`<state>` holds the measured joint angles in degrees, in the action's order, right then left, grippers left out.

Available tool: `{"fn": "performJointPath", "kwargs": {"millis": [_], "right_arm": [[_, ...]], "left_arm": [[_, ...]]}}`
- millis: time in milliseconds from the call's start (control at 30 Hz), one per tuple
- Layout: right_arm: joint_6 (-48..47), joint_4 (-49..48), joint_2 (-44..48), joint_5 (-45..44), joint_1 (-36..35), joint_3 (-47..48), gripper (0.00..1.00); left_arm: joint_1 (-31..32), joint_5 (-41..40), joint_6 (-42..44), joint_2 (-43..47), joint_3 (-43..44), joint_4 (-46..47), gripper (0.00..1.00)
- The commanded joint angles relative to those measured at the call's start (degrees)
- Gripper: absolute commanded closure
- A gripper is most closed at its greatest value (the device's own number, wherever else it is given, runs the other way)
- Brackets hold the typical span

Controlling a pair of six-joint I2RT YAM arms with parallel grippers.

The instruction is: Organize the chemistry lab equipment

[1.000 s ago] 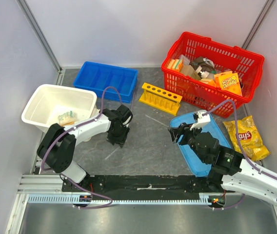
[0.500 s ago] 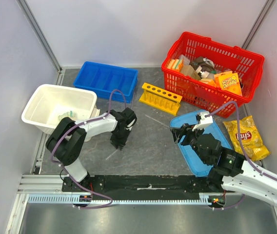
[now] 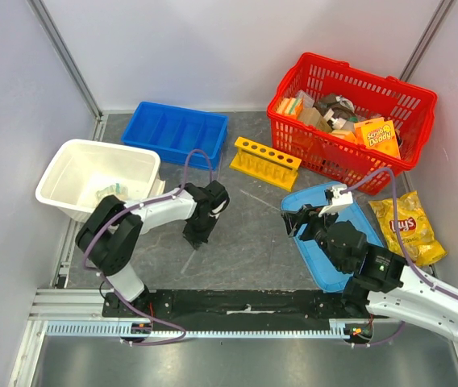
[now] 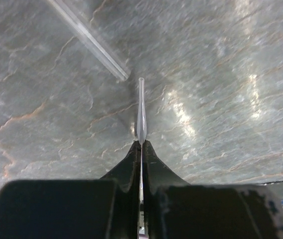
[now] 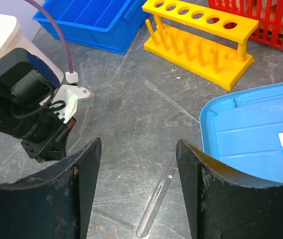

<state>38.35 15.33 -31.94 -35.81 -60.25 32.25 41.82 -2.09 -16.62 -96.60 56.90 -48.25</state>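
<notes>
Clear thin tube point(image 4: 141, 107) is clamped in the left gripper point(image 4: 141, 145), low at the grey surface point(image 4: 221, 74), centre-left of the top view. Right gripper point(image 5: 137, 147) hangs with jaws apart. Step looks like tube pickup; next move needs a lift, then upending it over a hole in the yellow rack point(image 3: 266, 163), upper centre.

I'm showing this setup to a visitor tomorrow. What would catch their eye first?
The crowded red basket at the far right stands out first, with the yellow test-tube rack beside its left corner, its holes empty. Up close, the left gripper is shut on a thin clear tube over the grey table, with another tube lying just beyond it.
</notes>
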Motion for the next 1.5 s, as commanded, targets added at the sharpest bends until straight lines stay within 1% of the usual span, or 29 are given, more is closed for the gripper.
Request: {"fn": "performJointPath", "kwargs": {"millis": [0,67,133,200,233,300,367,433,500,667,767,867,967,1067,1267,1467], "right_arm": [[0.68,-0.48,-0.83,-0.58,0.04,-0.17,0.3],[0.94,-0.48,-1.45,-0.31,0.04,-0.26,0.25],[1.03,-0.57,-2.33,0.13,0.04,-0.43,0.16],[1.11,-0.39,-3.3,1.0,0.04,-0.26,0.04],[1.11,-0.13,-3.65,1.44,0.04,-0.08,0.02],[1.11,0.31,-4.26,2.23,0.04,0.18,0.02],[1.11,0.75,-4.62,2.68,0.04,0.27,0.02],[1.2,0.93,-4.62,2.77,0.04,0.36,0.02],[1.11,1.02,-4.53,3.12,0.04,0.36,0.02],[1.03,1.98,-4.7,3.82,0.04,1.58,0.02],[1.11,2.86,-5.23,4.43,0.04,2.64,0.02],[1.11,3.83,-5.85,4.79,0.04,3.61,0.02],[0.76,4.18,-6.29,4.09,0.04,3.87,0.02],[0.33,3.04,-7.6,2.86,0.04,4.57,0.02],[-0.38,1.98,-11.64,2.33,0.04,5.89,0.02],[0.24,1.72,-12.97,3.03,0.04,5.63,0.02]], "left_arm": [[0.36,-1.78,-1.57,6.41,2.24,-4.48,0.98],[0.37,-2.31,-1.75,8.96,4.34,-6.06,0.98],[0.36,-2.48,-2.01,11.42,6.8,-7.21,0.98],[0.36,-3.62,-2.62,13.44,10.05,-8.08,0.98],[0.36,-4.32,-2.71,14.06,12.07,-8.35,0.98],[-0.07,-6.43,-2.19,14.68,16.63,-9.23,0.98],[-0.95,-10.46,-0.79,13.63,21.82,-10.11,0.98],[-3.23,-13.37,1.14,11.27,28.23,-10.63,0.98],[-6.04,-14.17,2.81,8.37,34.73,-10.81,0.98],[-10.79,-15.31,8.44,-0.59,49.5,-7.04,0.98],[-12.9,-15.67,9.85,-8.67,58.82,-5.72,0.98],[-14.57,-15.67,11.17,-15.71,65.42,-4.05,0.98],[-15.01,-15.58,13.54,-21.07,68.6,0.25,0.98],[-15.89,-15.49,13.72,-25.12,70.88,4.03,0.98],[-17.21,-13.12,14.07,-31.63,72.56,10.01,0.98],[-18.36,-10.57,14.25,-35.76,73.0,13.71,0.98]]}}
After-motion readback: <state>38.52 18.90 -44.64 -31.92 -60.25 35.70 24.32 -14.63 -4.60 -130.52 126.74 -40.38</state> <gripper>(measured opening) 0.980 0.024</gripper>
